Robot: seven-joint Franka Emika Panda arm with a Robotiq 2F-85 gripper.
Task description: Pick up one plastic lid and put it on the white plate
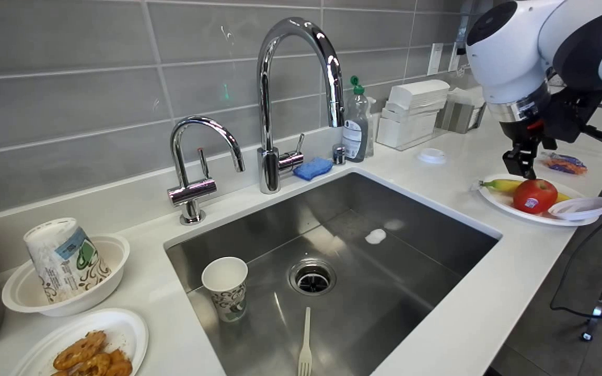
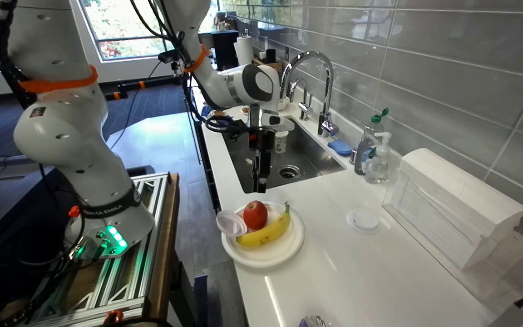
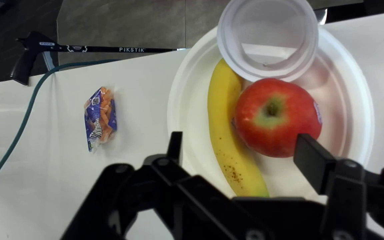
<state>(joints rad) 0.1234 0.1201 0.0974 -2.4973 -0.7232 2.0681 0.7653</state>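
Observation:
One clear-whitish round plastic lid lies flat on the counter by the napkin holder; it also shows in an exterior view. Another lid-like round of clear plastic rests tilted on the rim of the white plate, beside the apple; it shows in both exterior views. The white plate also holds a red apple and a banana; the plate is in both exterior views. My gripper is open and empty above the plate.
A bag of carrots lies beside the plate. The steel sink holds a paper cup and fork. Faucets, a soap bottle and a napkin holder line the wall. A plate of fried food is past the sink.

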